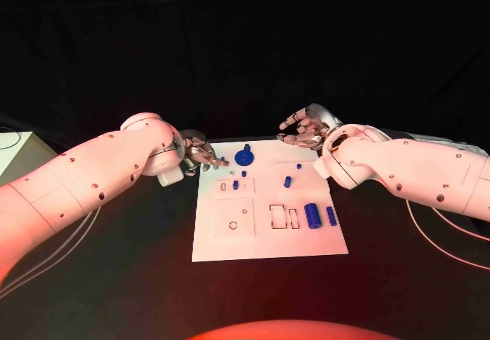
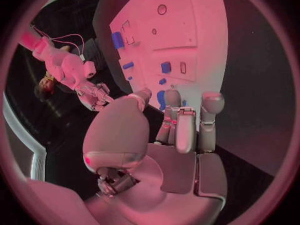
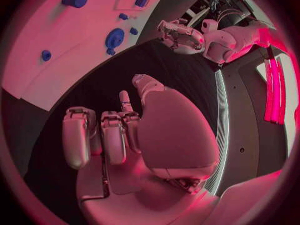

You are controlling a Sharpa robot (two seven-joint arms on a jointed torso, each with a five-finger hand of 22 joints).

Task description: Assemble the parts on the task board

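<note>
The white task board (image 1: 268, 234) lies in the middle of the black table. A round blue part with a stem (image 1: 245, 156) stands near its far edge. Small blue parts (image 1: 235, 185) (image 1: 288, 180) sit mid-board, and two blue cylinders (image 1: 314, 215) (image 1: 331, 215) lie at its right side. My left hand (image 1: 199, 156) hovers at the board's far left corner, fingers apart and holding nothing. My right hand (image 1: 304, 129) hangs over the far right corner, fingers loosely spread and empty. The left wrist view shows the left hand (image 2: 181, 130) beside the round part (image 2: 161, 99); the right wrist view shows the right hand (image 3: 119, 135) above bare table.
A pale box (image 1: 15, 152) stands at the table's left edge. Thin cables (image 1: 449, 241) trail under the right arm. Outlined slots (image 1: 277, 216) and holes (image 1: 233, 225) mark the board's near half.
</note>
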